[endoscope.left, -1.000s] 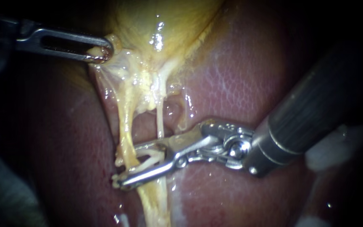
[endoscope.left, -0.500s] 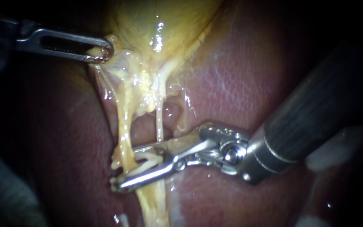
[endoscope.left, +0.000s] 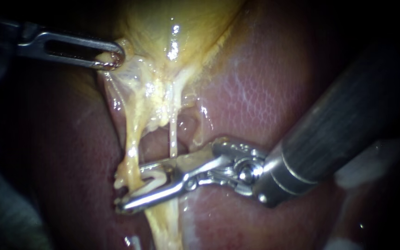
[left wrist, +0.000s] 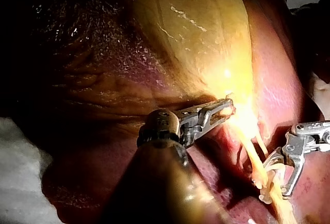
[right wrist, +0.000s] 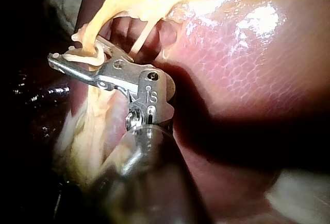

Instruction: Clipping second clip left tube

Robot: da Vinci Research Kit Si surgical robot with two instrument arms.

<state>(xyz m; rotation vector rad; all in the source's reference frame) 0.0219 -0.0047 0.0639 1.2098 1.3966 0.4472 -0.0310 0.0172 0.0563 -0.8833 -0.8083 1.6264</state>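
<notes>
1. The jaws of my right instrument (endoscope.left: 133, 187) stand a little apart, both bearing on a white clip (endoscope.left: 153, 180) held between them.
2. The clip straddles the left tube (endoscope.left: 132, 147), low on its length. I cannot tell whether it is fully closed.
3. A thinner tube (endoscope.left: 173, 134) runs just beside.
4. My left instrument (endoscope.left: 112, 58) pinches tissue at the edge of the gallbladder (endoscope.left: 177, 28), above the liver (endoscope.left: 265, 92).

Right instrument (endoscope.left: 129, 186): bright polished metal jaws, dark matt shaft. Clip (endoscope.left: 151, 181) between them: white, matt. Liver (endoscope.left: 265, 92), gallbladder (endoscope.left: 186, 23) alongside: wet, glossy, smooth.
</notes>
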